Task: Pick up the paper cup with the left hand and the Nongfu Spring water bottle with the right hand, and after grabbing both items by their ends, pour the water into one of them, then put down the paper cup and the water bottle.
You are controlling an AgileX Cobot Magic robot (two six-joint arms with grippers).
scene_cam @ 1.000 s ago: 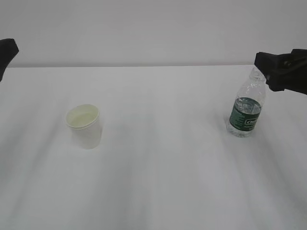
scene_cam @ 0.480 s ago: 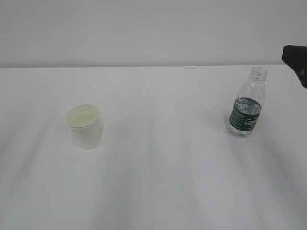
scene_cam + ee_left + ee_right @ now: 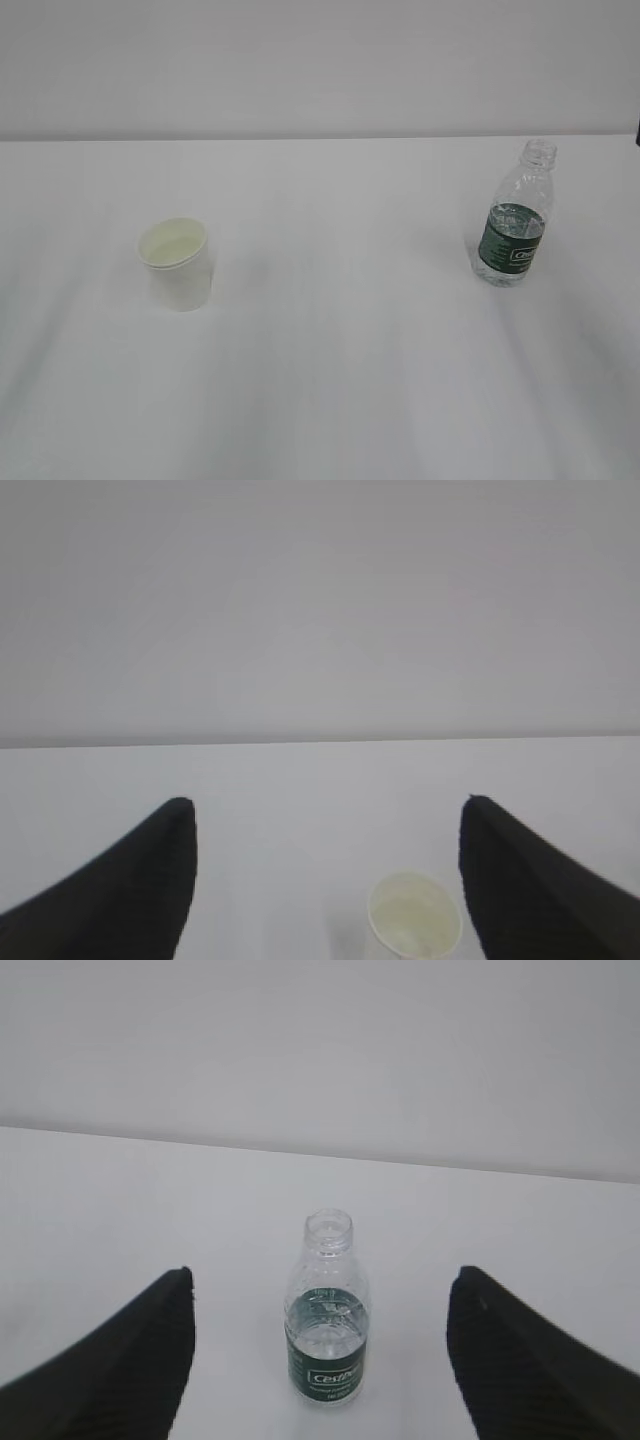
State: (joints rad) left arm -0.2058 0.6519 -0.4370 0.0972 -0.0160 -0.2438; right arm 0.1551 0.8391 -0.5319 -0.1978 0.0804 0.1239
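The white paper cup point(image 3: 178, 265) stands upright on the left of the table, with nothing holding it. At the right stands the uncapped Nongfu Spring water bottle point(image 3: 515, 220), upright and free, with water point(image 3: 327, 1325) up to about the top of its green label. Neither arm shows in the exterior view. In the left wrist view my left gripper point(image 3: 326, 801) is open and empty, and the cup point(image 3: 415, 916) sits low in the picture, near the right finger and ahead of it. My right gripper point(image 3: 322, 1271) is open too, with the bottle point(image 3: 327, 1330) ahead, centred between the fingers and untouched.
The white table point(image 3: 340, 350) runs to a straight far edge against a plain pale wall point(image 3: 320, 60). A wide stretch of bare tabletop separates cup and bottle.
The right gripper, beside the bottle's neck a second ago, has drawn back to the right out of the exterior view. The dark left arm at the left edge has gone too.
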